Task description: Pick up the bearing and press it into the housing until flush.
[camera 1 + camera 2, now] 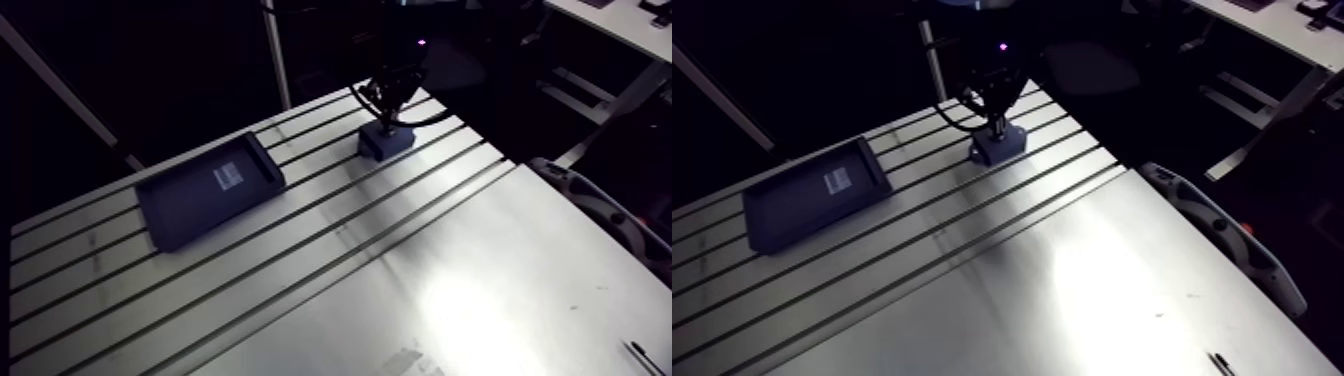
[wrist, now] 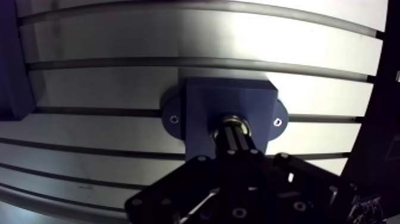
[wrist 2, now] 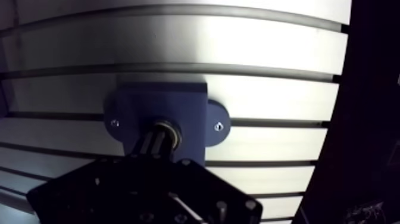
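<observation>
Blue housing (image 2: 226,95) with bearing (image 2: 233,117) in its bore, directly under gripper (image 2: 236,132) tips pinched together on nothing and bearing down; seems picked and inserted, flushness unclear, perhaps final pressing left

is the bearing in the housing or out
In: the bearing sits as a metal ring in the housing bore under the gripper; flush cannot tell.

The white label (image 1: 228,176) on the dark tray (image 1: 185,212) is too small to read.
</observation>
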